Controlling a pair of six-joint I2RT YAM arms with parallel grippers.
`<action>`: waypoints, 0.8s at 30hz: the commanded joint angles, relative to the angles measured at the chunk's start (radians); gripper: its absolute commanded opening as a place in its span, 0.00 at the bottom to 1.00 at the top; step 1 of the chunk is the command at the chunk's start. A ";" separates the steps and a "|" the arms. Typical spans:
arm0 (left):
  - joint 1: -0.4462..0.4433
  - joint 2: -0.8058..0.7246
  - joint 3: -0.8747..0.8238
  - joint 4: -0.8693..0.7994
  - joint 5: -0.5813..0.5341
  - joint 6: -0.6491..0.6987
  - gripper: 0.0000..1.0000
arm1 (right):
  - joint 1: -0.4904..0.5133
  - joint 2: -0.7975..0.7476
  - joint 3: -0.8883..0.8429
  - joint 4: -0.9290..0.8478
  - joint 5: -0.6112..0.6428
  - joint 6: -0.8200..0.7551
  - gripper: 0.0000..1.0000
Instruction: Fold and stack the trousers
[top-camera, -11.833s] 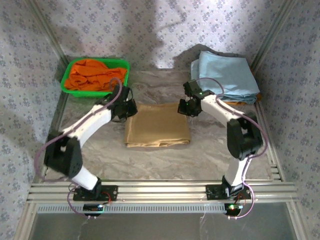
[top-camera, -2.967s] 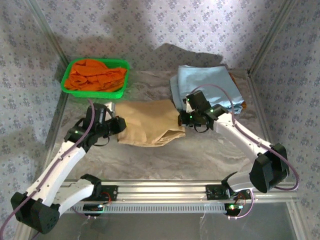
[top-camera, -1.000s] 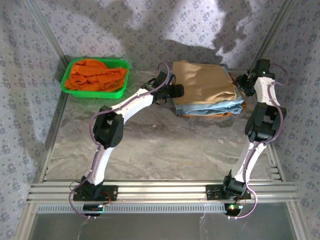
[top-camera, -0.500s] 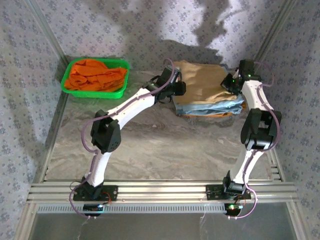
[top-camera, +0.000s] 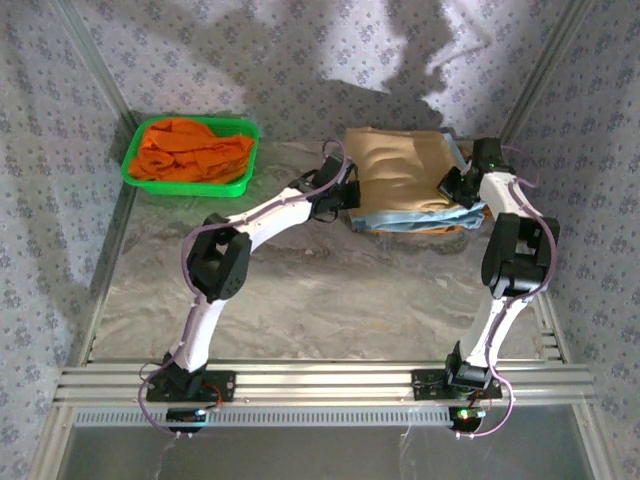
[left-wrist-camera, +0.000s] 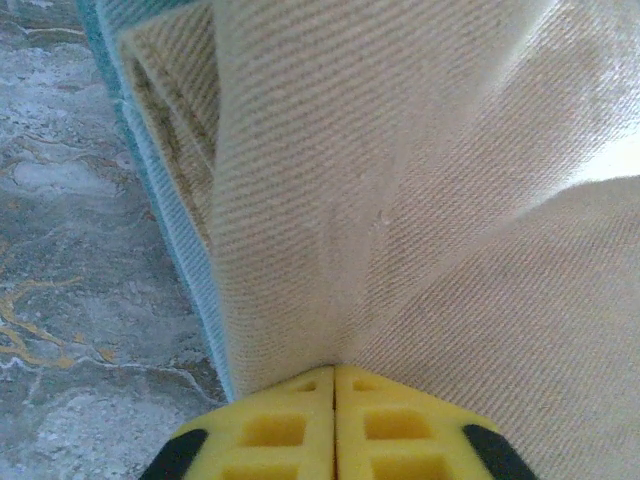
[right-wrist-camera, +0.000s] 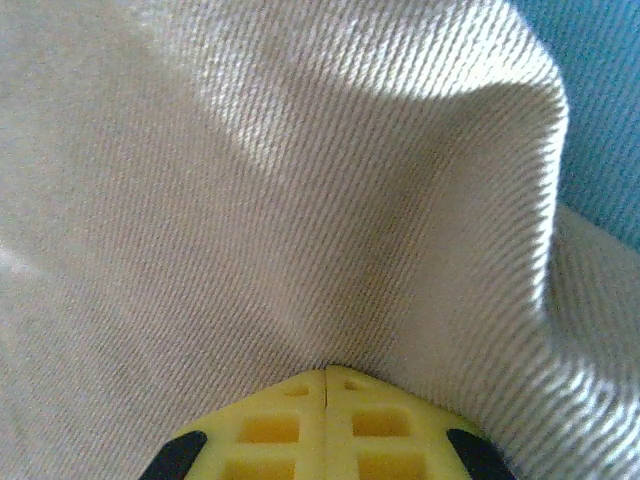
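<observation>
One pair of tan trousers (top-camera: 400, 165). Under it lie light blue garments (top-camera: 400, 219), perhaps two, as the layers are hard to separate. One green basket (top-camera: 185, 187), holding one heap of orange cloth (top-camera: 190, 150). Two arms: left arm (top-camera: 275, 208), right arm (top-camera: 515, 255).

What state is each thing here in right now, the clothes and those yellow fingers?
trousers: folded, lying on top of the light blue garments.
light blue garments: folded, stacked under the trousers.
orange garment: crumpled, inside the green basket.
left fingers: shut, pinching the trousers' cloth.
right fingers: shut, pinching the trousers' cloth.
</observation>
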 joint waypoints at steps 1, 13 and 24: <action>0.021 -0.142 -0.087 -0.057 -0.001 0.009 0.27 | 0.051 -0.141 0.012 -0.082 0.045 -0.022 0.12; 0.025 -1.050 -0.872 -0.122 -0.361 -0.025 0.96 | 0.627 -0.425 -0.296 0.047 0.349 0.087 0.56; 0.029 -1.662 -1.357 -0.209 -0.402 -0.304 0.99 | 0.758 -0.071 -0.137 -0.033 0.617 0.441 0.58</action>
